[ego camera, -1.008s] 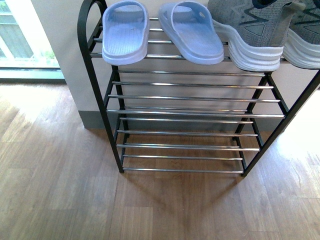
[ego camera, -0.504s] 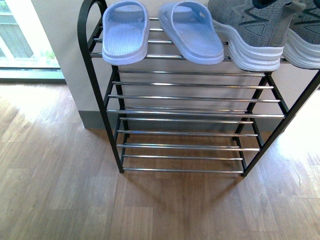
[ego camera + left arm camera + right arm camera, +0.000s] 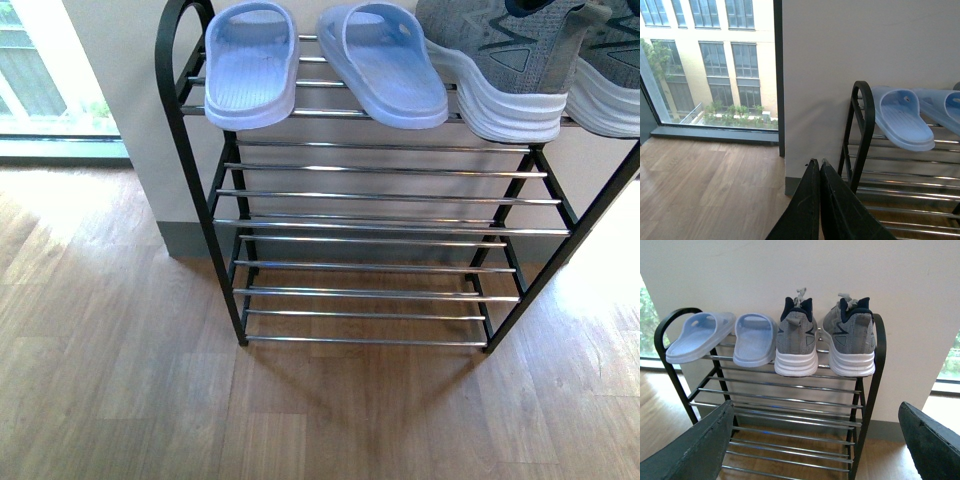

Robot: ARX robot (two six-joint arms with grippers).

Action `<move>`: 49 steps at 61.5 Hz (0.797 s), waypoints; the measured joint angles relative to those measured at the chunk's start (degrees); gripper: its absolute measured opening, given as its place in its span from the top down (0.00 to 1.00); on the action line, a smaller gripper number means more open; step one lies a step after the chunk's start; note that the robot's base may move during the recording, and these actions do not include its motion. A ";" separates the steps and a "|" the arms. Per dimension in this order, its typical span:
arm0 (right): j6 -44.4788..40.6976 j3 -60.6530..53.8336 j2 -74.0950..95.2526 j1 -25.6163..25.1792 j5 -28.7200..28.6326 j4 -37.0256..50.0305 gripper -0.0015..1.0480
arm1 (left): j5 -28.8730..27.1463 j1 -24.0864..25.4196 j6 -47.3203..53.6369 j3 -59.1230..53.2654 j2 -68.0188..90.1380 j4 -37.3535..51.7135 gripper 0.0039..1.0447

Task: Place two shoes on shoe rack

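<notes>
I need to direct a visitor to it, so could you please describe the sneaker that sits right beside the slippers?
Find the black shoe rack against the white wall; four shoes line its top tier. Past the two pale blue slippers stand two grey sneakers, and yours is the grey sneaker next to the slippers. Unlike its twin at the rack's end, it has a slipper as neighbour.

Top tier (image 3: 400, 115) shoe-filled; lower tiers (image 3: 370, 195) free
</notes>
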 joint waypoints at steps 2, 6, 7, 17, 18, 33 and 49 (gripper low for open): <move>0.00 0.00 0.00 0.00 0.00 0.00 0.09 | 0.07 0.00 0.02 -0.70 -0.74 -0.37 0.99; 0.00 0.00 0.00 0.00 -0.02 0.00 0.09 | 0.04 0.00 0.04 -0.72 -1.66 -1.14 0.99; 0.00 0.00 0.00 0.00 -0.02 0.00 0.09 | 0.04 0.00 0.04 -0.72 -2.05 -1.46 0.99; 0.00 0.00 0.00 0.00 -0.02 0.00 0.09 | 0.04 0.00 0.04 -0.70 -4.42 -3.80 0.99; 0.00 0.00 0.00 0.00 -0.02 0.00 0.09 | 0.04 0.00 0.04 -0.72 -4.57 -3.96 0.99; 0.00 0.00 0.00 0.00 -0.02 0.00 0.09 | 0.04 0.04 0.07 -0.70 -14.01 -14.45 0.99; 0.00 0.00 0.00 0.00 0.00 0.00 0.09 | 0.04 0.04 0.04 -0.70 -14.05 -14.43 0.82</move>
